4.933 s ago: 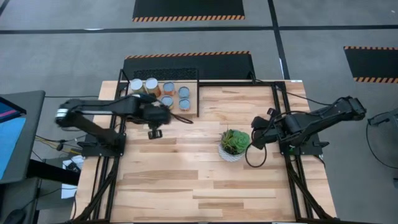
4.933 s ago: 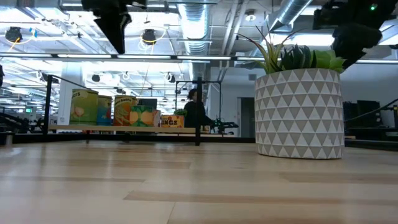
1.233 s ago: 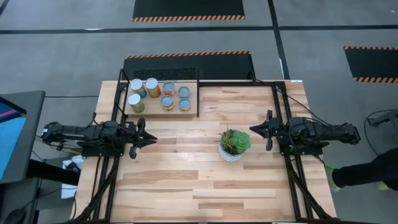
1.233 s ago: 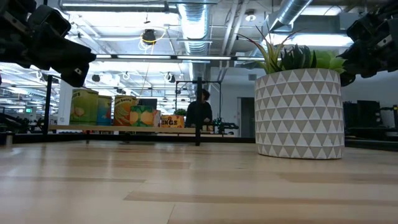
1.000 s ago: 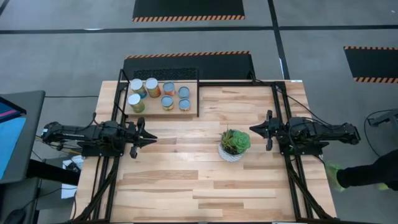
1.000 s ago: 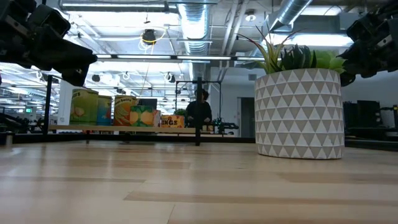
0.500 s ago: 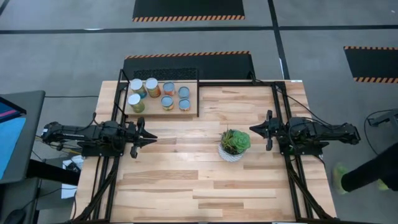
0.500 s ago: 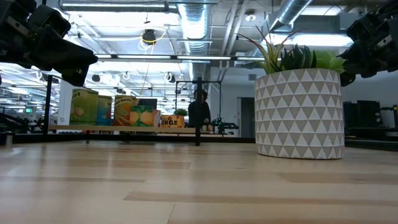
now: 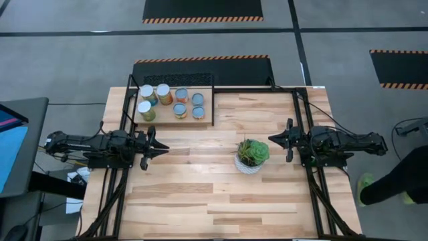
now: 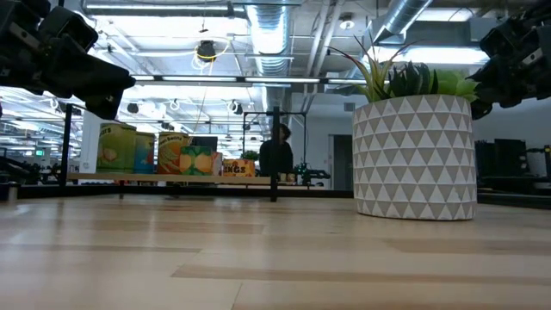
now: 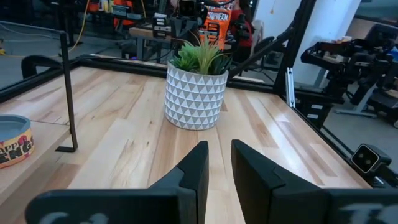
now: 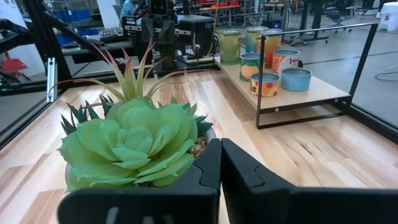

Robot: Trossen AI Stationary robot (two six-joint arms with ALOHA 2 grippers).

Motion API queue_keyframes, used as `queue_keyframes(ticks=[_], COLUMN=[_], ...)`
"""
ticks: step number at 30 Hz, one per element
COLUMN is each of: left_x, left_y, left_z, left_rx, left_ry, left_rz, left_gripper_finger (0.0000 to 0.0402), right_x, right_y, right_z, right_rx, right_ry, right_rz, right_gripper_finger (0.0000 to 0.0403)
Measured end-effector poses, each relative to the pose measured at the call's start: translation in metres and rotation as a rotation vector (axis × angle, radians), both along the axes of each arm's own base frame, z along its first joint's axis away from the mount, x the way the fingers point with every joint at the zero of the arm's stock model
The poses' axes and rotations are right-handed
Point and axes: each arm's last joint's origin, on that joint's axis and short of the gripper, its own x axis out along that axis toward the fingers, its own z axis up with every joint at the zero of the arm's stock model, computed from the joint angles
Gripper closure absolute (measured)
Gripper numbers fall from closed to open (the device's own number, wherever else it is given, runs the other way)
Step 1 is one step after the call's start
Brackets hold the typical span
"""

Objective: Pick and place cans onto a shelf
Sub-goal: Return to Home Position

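At the far left corner of the table (image 9: 221,194), on the shelf (image 9: 162,112): seven cans (image 9: 163,90), all upright, long axes vertical, round tops facing up. Three with larger tops at the shelf's left end, four smaller to their right. Shelf's long side parallel to the table's far edge. One potted plant (image 9: 253,153) right of centre. Left gripper (image 9: 159,151) at the table's left edge, pointing inward, fingers (image 11: 196,168) a narrow slit apart, holding nothing. Right gripper (image 9: 274,140) opposite at the right edge, just beside the plant, fingers (image 12: 210,163) all but touching, empty.
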Motion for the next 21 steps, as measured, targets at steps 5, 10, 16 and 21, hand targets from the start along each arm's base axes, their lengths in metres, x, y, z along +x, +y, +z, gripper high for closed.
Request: queue_keyframes(ticks=[5, 10, 16, 21], left_x=[0.0000, -0.0001, -0.0001, -0.0001], left_y=[0.0000, 0.0002, 0.0005, 0.0008], left_z=[0.0000, 0.0001, 0.0001, 0.0000], left_rx=[0.000, 0.000, 0.019, 0.031], left_ry=[0.000, -0.001, -0.003, -0.001], left_rz=[0.000, 0.003, 0.013, 0.022], left_gripper_finger=[0.0345, 0.0345, 0.0345, 0.0345], right_x=[0.0000, 0.0000, 0.0000, 0.0000], right_y=[0.0000, 0.0000, 0.0000, 0.0000], right_z=[0.0000, 0.0000, -0.0001, -0.0001], right_rx=[0.000, 0.000, 0.000, 0.000], right_ry=[0.000, 0.000, 0.000, 0.000], right_rz=[0.000, 0.000, 0.000, 0.000], right_gripper_finger=[0.0375, 0.0375, 0.0375, 0.0375])
